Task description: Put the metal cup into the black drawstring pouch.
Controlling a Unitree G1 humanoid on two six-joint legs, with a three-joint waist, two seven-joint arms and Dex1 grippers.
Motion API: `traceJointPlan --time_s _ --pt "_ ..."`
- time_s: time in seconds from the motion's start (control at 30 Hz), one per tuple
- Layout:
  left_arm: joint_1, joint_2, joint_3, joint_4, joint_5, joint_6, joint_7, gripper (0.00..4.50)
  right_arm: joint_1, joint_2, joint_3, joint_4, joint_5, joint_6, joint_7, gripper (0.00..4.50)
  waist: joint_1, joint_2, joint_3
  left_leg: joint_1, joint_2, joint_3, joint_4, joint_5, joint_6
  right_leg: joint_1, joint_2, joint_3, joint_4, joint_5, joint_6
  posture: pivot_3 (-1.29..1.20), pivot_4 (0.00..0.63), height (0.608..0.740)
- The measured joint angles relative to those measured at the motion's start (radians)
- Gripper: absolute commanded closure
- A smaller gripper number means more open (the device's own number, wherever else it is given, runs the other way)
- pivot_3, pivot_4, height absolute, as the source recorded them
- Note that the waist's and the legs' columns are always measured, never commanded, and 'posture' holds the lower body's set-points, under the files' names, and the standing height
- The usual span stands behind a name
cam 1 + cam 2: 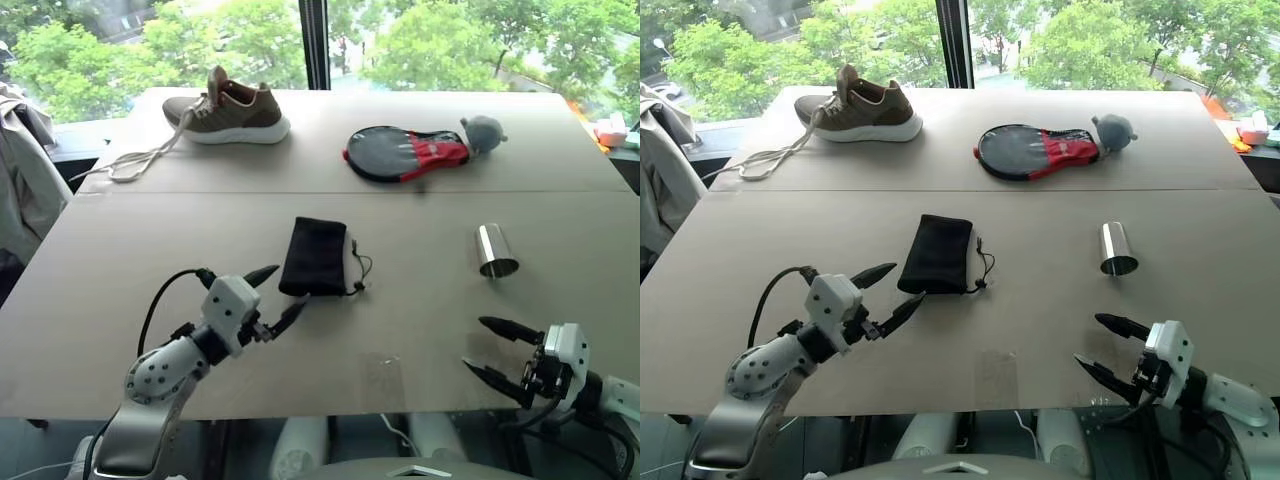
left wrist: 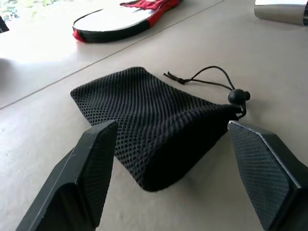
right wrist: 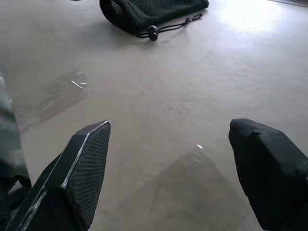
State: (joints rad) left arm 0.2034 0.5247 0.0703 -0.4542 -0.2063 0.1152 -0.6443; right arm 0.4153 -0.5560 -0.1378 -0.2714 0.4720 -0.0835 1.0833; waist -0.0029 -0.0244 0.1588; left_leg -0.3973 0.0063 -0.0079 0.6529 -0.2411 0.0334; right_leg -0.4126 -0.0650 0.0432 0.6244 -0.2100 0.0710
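Both claws stand wide open and hold nothing. Left claw (image 1: 278, 293) hovers just short of the near end of the black drawstring pouch (image 1: 314, 256), its two fingers spread to either side of that end without touching the fabric, as the left wrist view shows. Right claw (image 1: 496, 349) hangs over bare table near the front edge, pointing inward, well apart from both task things.

That pouch lies flat near the middle of the table (image 1: 120, 300), lengthwise away from the robot, a mesh-textured bag with its ungathered mouth across the near end. Its thin cord (image 1: 361, 268) with a small round toggle trails onto the table to the right.

On the right half of the table, well apart from the pouch and beyond the right claw, the metal cup (image 1: 494, 250) appears to lie on its side with its open mouth towards the robot.

Farther back, across a seam in the table, a grey-and-red paddle case (image 1: 405, 153) lies flat with a small grey ball (image 1: 483, 131) touching its right end. A brown sneaker (image 1: 229, 108) with a white sole stands at the far left, its long laces (image 1: 135, 160) trailing toward the table's left edge.
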Motion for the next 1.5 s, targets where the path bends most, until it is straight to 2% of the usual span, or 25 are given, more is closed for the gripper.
traceJointPlan --time_s 0.23,0.4,0.5,0.57,0.6,0.63,0.67,0.7,0.73,0.97,1.1,1.2,1.5 --pt "-0.118 0.030 -0.080 0.105 0.166 -0.029 0.040 0.74 0.008 0.024 0.061 -0.146 0.001 0.060 -0.092 0.52 0.003 0.000 0.000 0.000 0.000 0.000 0.000 0.000 0.000 0.000 0.000 0.000 0.000 0.000 0.000 0.00 0.150 0.740" --pt "-0.158 0.025 -0.103 0.137 0.223 -0.029 0.062 0.74 0.000 0.027 0.064 -0.197 0.014 0.092 -0.136 0.52 0.007 0.000 0.000 0.000 0.000 0.000 0.000 0.000 0.000 0.000 0.000 0.000 0.000 0.001 -0.001 0.00 0.150 0.740" --pt "-0.157 0.021 -0.108 0.145 0.208 -0.014 0.051 1.52 -0.001 0.029 0.064 -0.203 0.014 0.098 -0.153 0.45 0.010 0.000 0.000 0.000 0.000 0.000 0.000 0.000 0.000 0.000 0.000 0.000 0.000 0.001 -0.001 0.00 0.150 0.740" --pt "-0.156 0.020 -0.108 0.148 0.185 -0.001 0.035 2.44 -0.001 0.030 0.065 -0.203 0.014 0.099 -0.157 0.45 0.013 0.000 0.000 0.000 0.000 0.000 0.000 0.000 0.000 0.000 0.000 0.000 0.000 0.000 -0.001 0.00 0.150 0.740" --pt "-0.155 0.020 -0.108 0.148 0.169 0.008 0.027 3.05 -0.001 0.031 0.067 -0.203 0.014 0.099 -0.159 0.45 0.014 0.000 0.000 0.000 0.000 0.000 0.000 0.000 0.000 0.000 0.000 0.000 0.000 0.000 0.000 0.00 0.150 0.740" --pt "-0.154 0.019 -0.108 0.148 0.162 0.010 0.023 3.36 -0.001 0.031 0.070 -0.203 0.014 0.099 -0.160 0.45 0.014 0.000 0.000 0.000 0.000 0.000 0.000 0.000 0.000 0.000 0.000 0.000 0.000 0.000 0.000 0.00 0.150 0.740" --pt "-0.153 0.019 -0.108 0.147 0.155 0.015 0.017 3.92 -0.001 0.032 0.074 -0.203 0.014 0.099 -0.161 0.45 0.014 0.000 0.000 0.000 0.000 0.000 0.000 0.000 0.000 0.000 0.000 0.000 0.000 0.000 0.000 0.00 0.150 0.740" --pt "-0.153 0.019 -0.108 0.146 0.146 0.020 0.015 4.27 -0.001 0.032 0.078 -0.203 0.014 0.099 -0.162 0.45 0.015 0.000 0.000 0.000 0.000 0.000 0.000 0.000 0.000 0.000 0.000 0.000 0.000 0.000 0.000 0.00 0.150 0.740" --pt "-0.153 0.019 -0.108 0.145 0.144 0.024 0.015 4.40 -0.001 0.032 0.079 -0.203 0.014 0.099 -0.162 0.45 0.015 0.000 0.000 0.000 0.000 0.000 0.000 0.000 0.000 0.000 0.000 0.000 0.000 0.000 0.000 0.00 0.150 0.740" --pt "-0.162 0.018 -0.108 0.138 0.143 0.054 0.019 4.40 -0.004 0.033 0.081 -0.192 0.014 0.090 -0.164 0.45 0.015 0.000 0.000 0.000 0.000 0.000 0.000 0.000 0.000 0.000 0.000 0.000 0.000 0.000 -0.001 0.00 0.150 0.740" --pt "-0.179 -0.018 -0.100 0.123 0.106 0.111 0.036 4.40 -0.047 0.053 0.076 -0.168 0.002 0.064 -0.194 0.45 0.015 0.000 0.000 0.000 0.000 0.000 0.000 0.000 0.000 0.000 0.000 0.000 0.000 0.000 0.000 0.00 0.150 0.740" --pt "-0.220 -0.075 -0.075 0.081 0.012 0.226 0.059 4.40 -0.147 0.093 0.031 -0.112 -0.094 0.044 -0.326 0.45 0.015 0.000 0.000 0.000 -0.001 0.000 0.002 0.000 0.000 0.000 0.001 0.000 0.001 0.001 0.000 0.00 0.150 0.740" --pt "-0.286 -0.164 0.011 -0.020 -0.235 0.520 0.149 4.40 -0.247 0.142 -0.115 0.018 -0.265 0.011 -0.611 0.45 0.016 0.000 0.000 -0.001 -0.003 0.002 0.001 0.000 0.000 0.001 0.001 -0.001 0.001 0.002 -0.003 0.00 0.150 0.740"
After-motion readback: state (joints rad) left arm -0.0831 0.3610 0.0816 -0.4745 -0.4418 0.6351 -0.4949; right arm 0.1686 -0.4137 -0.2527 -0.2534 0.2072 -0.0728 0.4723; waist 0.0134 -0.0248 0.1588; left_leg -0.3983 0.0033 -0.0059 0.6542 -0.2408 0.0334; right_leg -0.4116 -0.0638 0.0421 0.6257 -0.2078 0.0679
